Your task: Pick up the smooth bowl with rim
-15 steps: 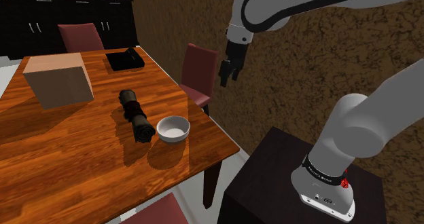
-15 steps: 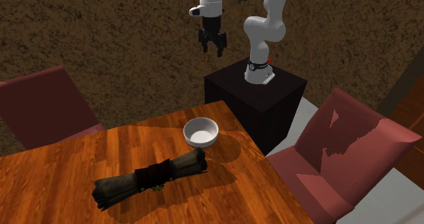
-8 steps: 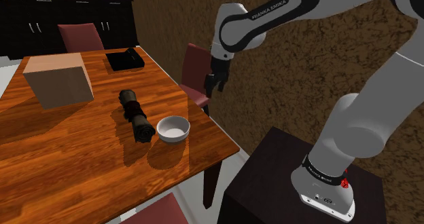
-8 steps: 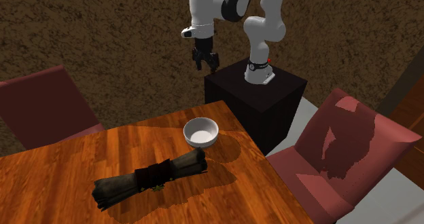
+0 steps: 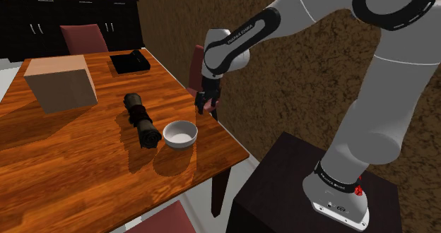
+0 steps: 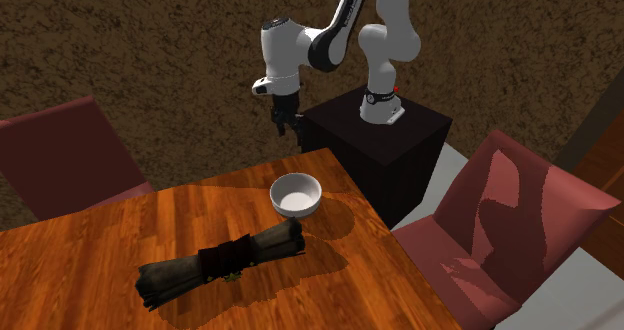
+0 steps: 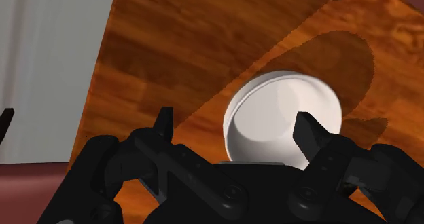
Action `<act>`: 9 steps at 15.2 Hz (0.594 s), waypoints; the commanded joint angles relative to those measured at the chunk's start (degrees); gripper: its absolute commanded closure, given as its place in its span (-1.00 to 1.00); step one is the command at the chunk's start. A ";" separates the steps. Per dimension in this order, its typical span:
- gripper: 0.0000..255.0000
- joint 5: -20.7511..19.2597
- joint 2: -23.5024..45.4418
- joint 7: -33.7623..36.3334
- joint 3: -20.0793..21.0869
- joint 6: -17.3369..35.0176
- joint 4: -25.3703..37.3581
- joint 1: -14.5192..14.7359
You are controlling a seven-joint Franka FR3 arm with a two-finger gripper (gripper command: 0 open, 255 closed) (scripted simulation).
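Pincer (image 7: 234, 127) spread, near white bowl (image 7: 282, 114); its body hides bowl edge.

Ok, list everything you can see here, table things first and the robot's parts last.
Table: one, reddish-brown wood, beside the stand.
Bowl: one, white, near the table edge closest to the stand.
Roll: one, dark, lying beside the bowl.
Box: one, tan, at the shoulder view's left of the table.
Flat thing: one, black, far end of the table.
Chairs: three, red, around the table.
Cabinet: one, black, behind the table.
Stand: one, dark, by the table.
Arm: one, white with dark joints, on the stand.
Gripper: one, black, open, raised near the bowl.
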 commanded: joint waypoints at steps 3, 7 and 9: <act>-1.00 1.18 8.91 0.23 0.77 3.15 5.53 0.59; -1.00 1.97 17.95 0.22 1.34 4.85 12.55 0.81; -1.00 2.15 20.20 0.12 1.48 5.61 13.98 0.83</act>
